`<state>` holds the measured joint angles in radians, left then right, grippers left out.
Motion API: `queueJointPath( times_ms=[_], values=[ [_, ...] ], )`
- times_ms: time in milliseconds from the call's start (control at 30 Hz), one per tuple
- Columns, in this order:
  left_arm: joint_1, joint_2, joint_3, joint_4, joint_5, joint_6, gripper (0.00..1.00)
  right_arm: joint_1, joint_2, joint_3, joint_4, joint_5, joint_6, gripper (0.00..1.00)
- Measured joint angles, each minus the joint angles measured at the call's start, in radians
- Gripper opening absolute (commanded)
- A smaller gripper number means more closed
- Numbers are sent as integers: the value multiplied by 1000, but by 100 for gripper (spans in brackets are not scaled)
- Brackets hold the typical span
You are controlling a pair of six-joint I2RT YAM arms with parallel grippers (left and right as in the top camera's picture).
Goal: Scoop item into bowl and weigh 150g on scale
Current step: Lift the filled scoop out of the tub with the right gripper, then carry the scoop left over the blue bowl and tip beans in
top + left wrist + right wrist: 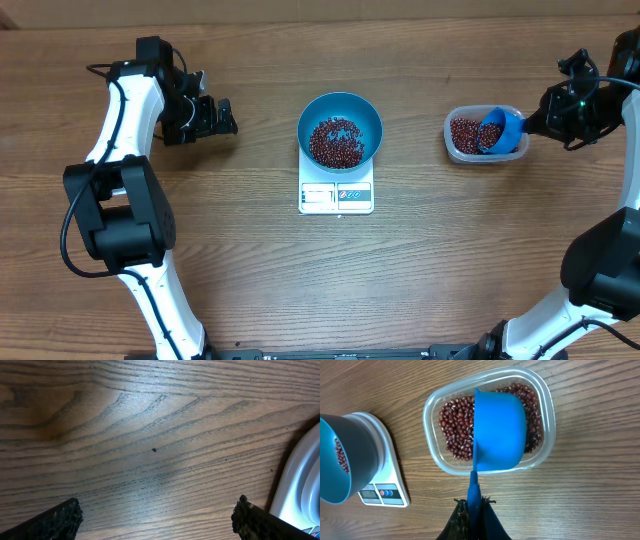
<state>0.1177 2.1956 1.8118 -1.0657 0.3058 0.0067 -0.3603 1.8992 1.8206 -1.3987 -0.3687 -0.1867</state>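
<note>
On the wood-grain table (250, 280), the bowl (371, 115) of beans (335, 142) sits on the scale (336, 196). Right of the scale, the right gripper (474, 506) clamps a scoop (500, 430) over the tub (546, 435); left of it, the left gripper (158, 505) gapes wide.

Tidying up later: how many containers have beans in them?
3: the blue bowl on the scale, mid-table, and the clear tub to its right. The scoop at the tub has beans inside too, so it's a third.

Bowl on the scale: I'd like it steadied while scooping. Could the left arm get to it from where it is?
Probably yes: the left arm has its jaws open, and only bare table separates it from the bowl.
</note>
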Motion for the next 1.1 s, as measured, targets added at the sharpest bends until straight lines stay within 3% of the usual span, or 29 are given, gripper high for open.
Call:
queueJointPath(
  times_ms=[467,800,1100],
  values=[
    [0,0,0,0,0,0,100,-150,0,0,2,-263,-11,4],
    [0,0,0,0,0,0,100,-156,0,4,-29,-411,-79,4],
    [0,0,0,0,0,0,99,-70,0,149,-23,-542,-86,4]
  ],
)
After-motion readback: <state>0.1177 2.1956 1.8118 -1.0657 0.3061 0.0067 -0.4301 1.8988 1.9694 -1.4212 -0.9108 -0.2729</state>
